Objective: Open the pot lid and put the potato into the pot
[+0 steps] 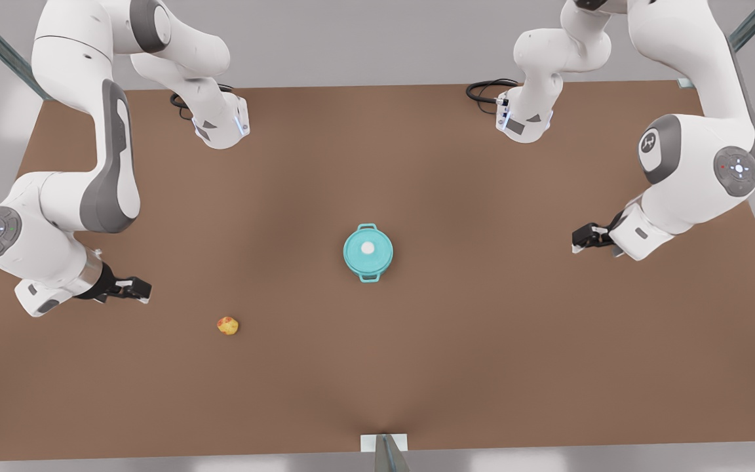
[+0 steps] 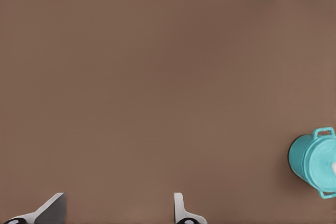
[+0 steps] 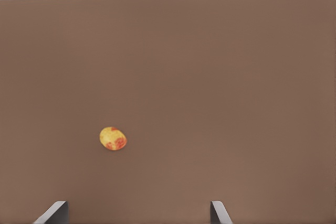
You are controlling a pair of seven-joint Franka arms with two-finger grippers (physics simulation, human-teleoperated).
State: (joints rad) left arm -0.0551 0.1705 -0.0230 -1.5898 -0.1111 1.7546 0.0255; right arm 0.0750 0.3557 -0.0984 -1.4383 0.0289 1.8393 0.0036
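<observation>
Fingers of the right gripper [image 1: 143, 289] stand wide apart and hold nothing; it hangs at the front view's left, with the potato [image 1: 228, 325] lying near it on the brown table [image 1: 417, 393], off toward the table's middle and front edge. This arm is clearly the nearer to the potato. The left gripper [image 1: 577, 238], likewise spread and empty, waits at the front view's right, well apart from the pot [image 1: 367, 253] at the centre. The pot lid [image 1: 367, 249] sits shut on it, white knob up, so the lid likely comes first.
</observation>
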